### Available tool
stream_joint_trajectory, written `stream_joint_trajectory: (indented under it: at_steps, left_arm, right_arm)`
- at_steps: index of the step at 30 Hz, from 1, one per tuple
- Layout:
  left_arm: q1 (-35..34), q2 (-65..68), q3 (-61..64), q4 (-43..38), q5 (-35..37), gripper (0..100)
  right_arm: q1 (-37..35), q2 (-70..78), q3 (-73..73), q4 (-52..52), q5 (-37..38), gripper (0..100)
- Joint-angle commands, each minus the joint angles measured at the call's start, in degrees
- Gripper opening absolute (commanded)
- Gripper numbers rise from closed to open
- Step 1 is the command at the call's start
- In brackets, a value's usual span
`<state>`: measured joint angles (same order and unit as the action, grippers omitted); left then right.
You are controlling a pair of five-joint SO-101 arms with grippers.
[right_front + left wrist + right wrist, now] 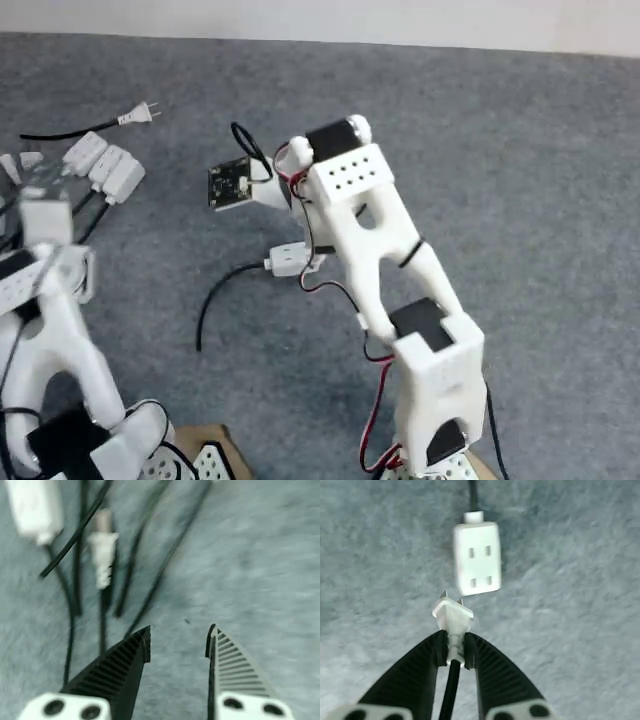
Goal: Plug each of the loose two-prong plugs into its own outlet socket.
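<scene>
So, my right fingers [427,662] are clenched on the plug [452,615] w/ prongs aimed at the outlet socket [476,557], mid-frame in the high view, prob. to line up slots, while my left fingers [125,662] hang released nr the cables [150,555].

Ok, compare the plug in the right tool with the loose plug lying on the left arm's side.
The held plug is clamped in the right tool; the loose plug lies on the carpet with nothing gripping it. The held plug's prongs point at a socket block just ahead; the loose plug's prongs point at bare carpet. Both are white, two-pronged and on black cords.
</scene>
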<state>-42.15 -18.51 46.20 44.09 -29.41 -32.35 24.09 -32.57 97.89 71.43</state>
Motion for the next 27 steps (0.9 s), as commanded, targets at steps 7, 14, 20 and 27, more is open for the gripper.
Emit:
stream_joint_trajectory:
  at_steps: [7, 14, 20, 27]
  left_arm:
    - [-2.24, -1.98, 5.67, -5.71, -2.46, 20]
    - [-2.24, -1.89, 6.90, -5.71, -2.55, 20]
    - [-2.24, -1.89, 7.34, -5.71, -2.64, 20]
    - [-2.24, -1.89, 7.96, -5.71, -2.64, 20]
  right_arm:
    - [-1.36, 0.75, -12.44, -0.31, 9.85, 0.7]
    - [-2.15, 0.57, -12.53, 2.95, 16.62, 0.7]
    - [-3.82, 0.66, -12.35, 3.12, 19.87, 0.7]
    - [-4.97, 0.66, -8.66, 3.03, 23.74, 0.7]
